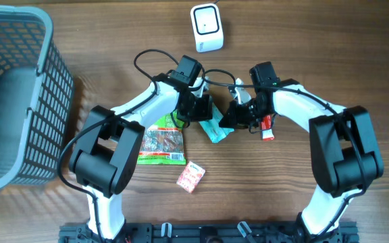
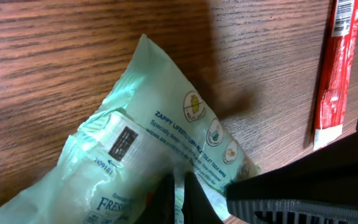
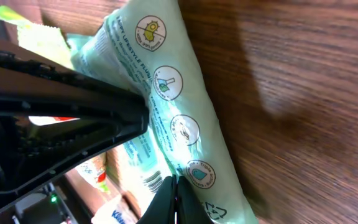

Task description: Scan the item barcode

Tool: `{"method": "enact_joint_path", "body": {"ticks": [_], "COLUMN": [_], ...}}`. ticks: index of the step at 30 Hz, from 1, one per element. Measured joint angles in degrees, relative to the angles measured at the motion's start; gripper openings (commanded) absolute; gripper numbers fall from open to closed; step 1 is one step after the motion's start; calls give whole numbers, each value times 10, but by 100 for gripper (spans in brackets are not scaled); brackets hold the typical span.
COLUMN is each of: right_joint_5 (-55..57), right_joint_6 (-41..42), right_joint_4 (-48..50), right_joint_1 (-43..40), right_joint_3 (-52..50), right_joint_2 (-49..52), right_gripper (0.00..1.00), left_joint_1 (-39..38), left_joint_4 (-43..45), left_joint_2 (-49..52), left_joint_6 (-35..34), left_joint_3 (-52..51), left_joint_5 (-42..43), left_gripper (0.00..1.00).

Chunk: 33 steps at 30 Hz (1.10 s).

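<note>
Progress was slight, as we judged it. The mint-green packet [image 1: 216, 128] sat low at the middle of the counter [image 1: 329, 47], between the two arms and well apart from the white scanner [image 1: 206, 28] at the far edge. We could not tell whether it rested on the wood or was just raised.

Our left hand [image 2: 178, 190] was clenched on one end of the packet, fingertips pressed together through the film. Our right hand [image 3: 174, 196] was pinched shut on the opposite side in the same way. The grasp therefore looked done.

A dark striped block [image 2: 123, 142], which we took for the barcode, showed on the upturned face. What remained, in our view, was the main part: lifting the packet, carrying it to the scanner and turning that block toward its window. A red stick sachet [image 1: 267, 128] lay just beside the right hand, untouched.
</note>
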Motion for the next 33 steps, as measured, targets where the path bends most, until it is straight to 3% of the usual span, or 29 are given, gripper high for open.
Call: {"method": "enact_joint_path", "body": {"ticks": [7, 13, 18, 21, 25, 33], "right_joint_5": [28, -48, -97, -107, -111, -81], "right_joint_6": [1, -31, -33, 5, 55, 119], "right_joint_4": [-43, -90, 12, 137, 235, 269], "right_joint_1": [-3, -11, -11, -2, 26, 31], "right_joint_3": [4, 5, -72, -142, -172, -172], "right_joint_2": [-26, -80, -80, -80, -80, -80], "right_gripper": [4, 4, 4, 4, 4, 4], "left_joint_1": [0, 0, 0, 0, 0, 0], "left_joint_4": [0, 0, 0, 0, 0, 0], "left_joint_2": [0, 0, 0, 0, 0, 0], "left_joint_6": [14, 16, 16, 16, 16, 16], "left_joint_3": [-1, -2, -2, -2, -2, -2], "left_joint_5": [1, 1, 1, 1, 1, 1], "left_gripper": [4, 4, 4, 4, 4, 4]}}
